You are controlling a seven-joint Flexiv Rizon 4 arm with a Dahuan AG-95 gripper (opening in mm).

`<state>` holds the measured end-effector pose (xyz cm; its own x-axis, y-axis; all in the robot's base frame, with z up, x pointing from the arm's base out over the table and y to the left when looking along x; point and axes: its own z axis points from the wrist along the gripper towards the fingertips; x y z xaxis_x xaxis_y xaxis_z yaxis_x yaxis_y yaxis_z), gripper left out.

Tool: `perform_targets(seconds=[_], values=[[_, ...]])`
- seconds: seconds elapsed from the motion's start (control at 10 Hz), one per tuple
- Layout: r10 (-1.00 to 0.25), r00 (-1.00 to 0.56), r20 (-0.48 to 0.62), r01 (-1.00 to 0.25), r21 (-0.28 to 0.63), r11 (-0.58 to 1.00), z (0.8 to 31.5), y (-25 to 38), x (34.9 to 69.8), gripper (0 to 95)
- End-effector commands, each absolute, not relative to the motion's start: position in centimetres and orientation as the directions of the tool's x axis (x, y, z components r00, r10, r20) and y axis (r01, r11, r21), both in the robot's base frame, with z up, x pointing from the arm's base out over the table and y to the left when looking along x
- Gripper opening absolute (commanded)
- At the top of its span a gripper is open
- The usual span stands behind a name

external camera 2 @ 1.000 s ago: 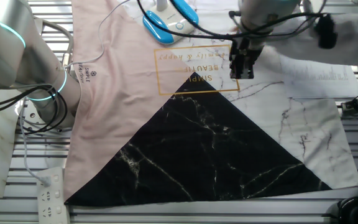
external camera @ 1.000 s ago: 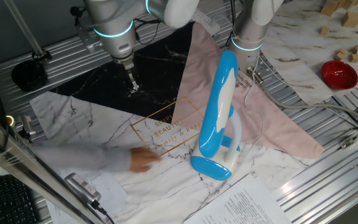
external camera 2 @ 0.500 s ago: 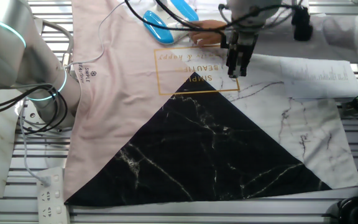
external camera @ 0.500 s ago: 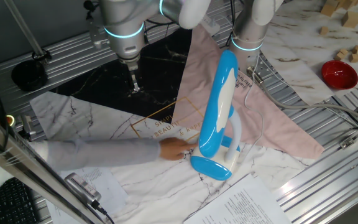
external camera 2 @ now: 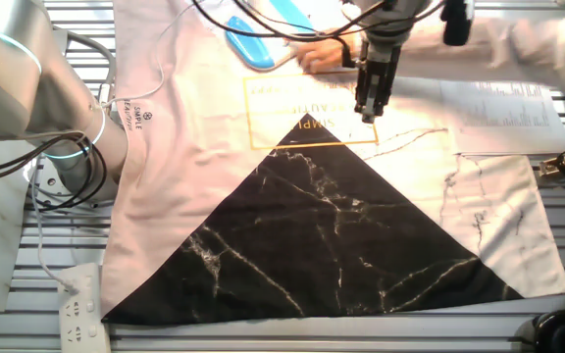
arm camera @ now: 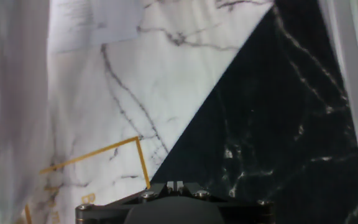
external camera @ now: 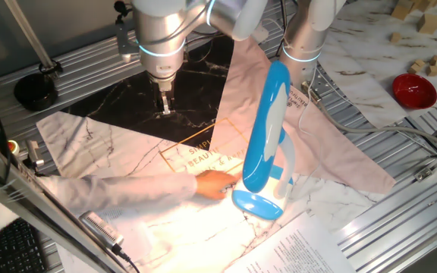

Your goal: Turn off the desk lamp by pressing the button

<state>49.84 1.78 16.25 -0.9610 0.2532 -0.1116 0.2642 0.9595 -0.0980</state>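
Only one desk lamp [external camera: 266, 144] stands lit, one tool [external camera: 165, 106] apart.

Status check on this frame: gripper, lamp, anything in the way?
Gripper above black mat, away from lamp. Desk lamp lit. Person's hand at lamp base, in the way.

Lighting: uneven across both fixed views, bright near the lamp, dimmer farther away. Local source: desk lamp [external camera: 268, 136], lit, casting a warm yellowish pool on the marble-print cloth [external camera: 120, 163] beneath its head, by the base. Glare: glossy highlights on the lamp's blue shell; pale cloth near the top washed out in the other fixed view. Blur: sleeved arm [external camera: 105, 189] soft-edged. Hand view: softer and duller, pale blurred band down the left edge, pincer [arm camera: 174, 205] housing dark and unlit at the bottom. Shadows: faint, short.
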Motion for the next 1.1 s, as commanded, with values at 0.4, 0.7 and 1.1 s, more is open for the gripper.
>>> perform_targets(seconds=[0.4,0.7,1.1], values=[[0.070,-0.992,-0.102,0.076,-0.050,0.996,16.56,1.85,49.86,0.0],[-0.036,-0.998,-0.043,-0.040,0.093,0.995,16.75,1.93,49.83,0.0],[-0.063,-0.998,-0.029,-0.067,0.179,0.981,16.76,1.93,49.79,0.0]])
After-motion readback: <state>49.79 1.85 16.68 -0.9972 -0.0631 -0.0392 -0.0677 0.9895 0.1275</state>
